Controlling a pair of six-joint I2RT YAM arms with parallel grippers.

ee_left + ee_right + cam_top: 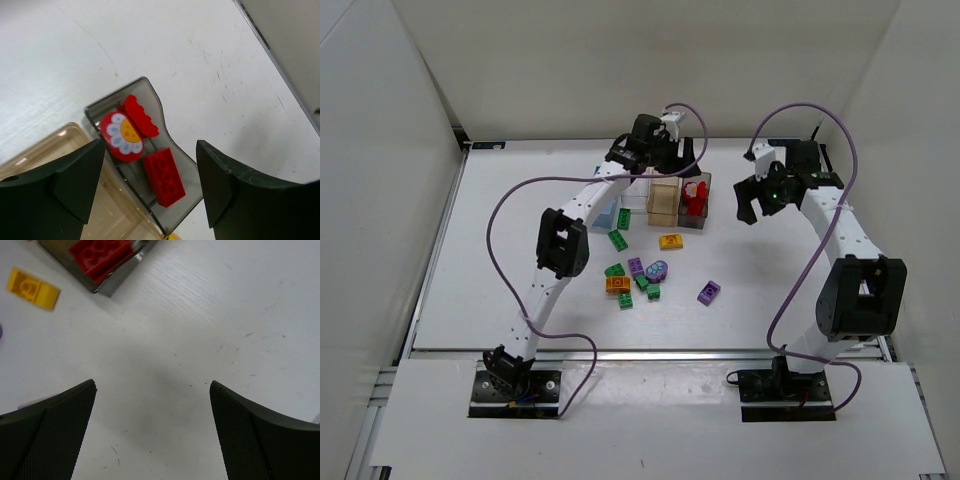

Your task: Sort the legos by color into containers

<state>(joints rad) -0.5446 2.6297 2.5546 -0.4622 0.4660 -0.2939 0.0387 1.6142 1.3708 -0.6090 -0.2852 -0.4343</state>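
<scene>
My left gripper hangs open over the smoky grey bin. In that bin lie a red brick, a red round piece with a flower face and another red piece; nothing is between the fingers. From above, the left gripper is at the back, over the row of containers. My right gripper is open to the right of the grey bin, over bare table. Loose legos lie in front of the bins: green, yellow, orange, purple.
The peach-tan bin stands left of the grey one, then a clear bin and a light blue bin partly behind the left arm. A yellow brick lies near the grey bin's corner. White walls enclose the table.
</scene>
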